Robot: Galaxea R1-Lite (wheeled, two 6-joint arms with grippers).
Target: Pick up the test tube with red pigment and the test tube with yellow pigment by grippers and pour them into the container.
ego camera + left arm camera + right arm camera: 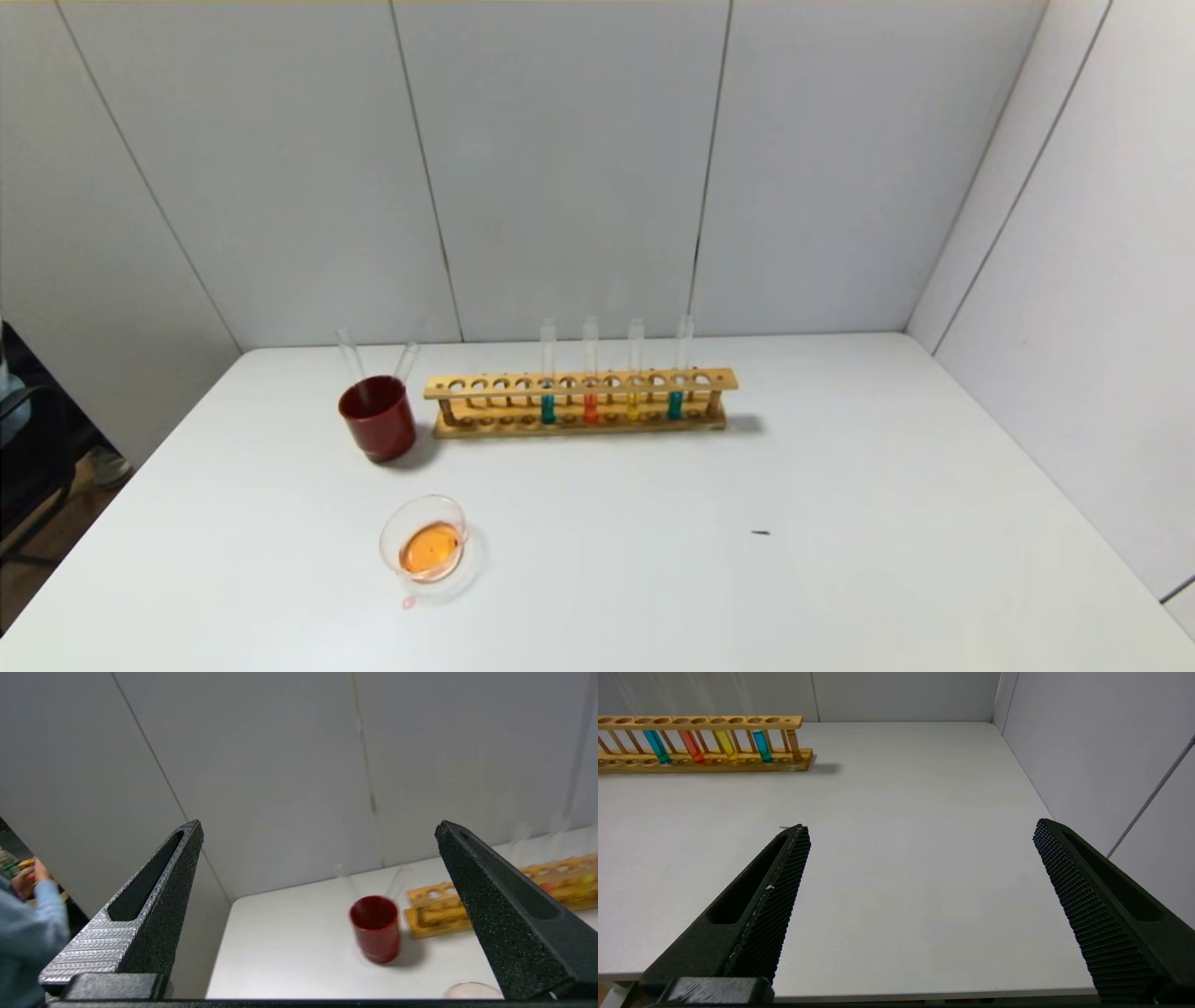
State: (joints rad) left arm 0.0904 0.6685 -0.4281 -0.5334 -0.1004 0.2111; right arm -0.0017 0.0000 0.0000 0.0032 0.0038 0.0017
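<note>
Both grippers, left (317,828) and right (920,828), stand wide apart and empty. In the head view, mid-frame, red tube (590,385) and yellow tube (635,385) sit racked (579,385); the dish (425,546), lower left, already holds orange liquid, so one pour looks done.

We count four filled tubes in one wooden rack (579,385): two teal, one near its middle and one near its right end, one red (590,407), one yellow (634,405). Two empty tubes lean in one dark red cup (377,418). One glass dish (427,541).
</note>
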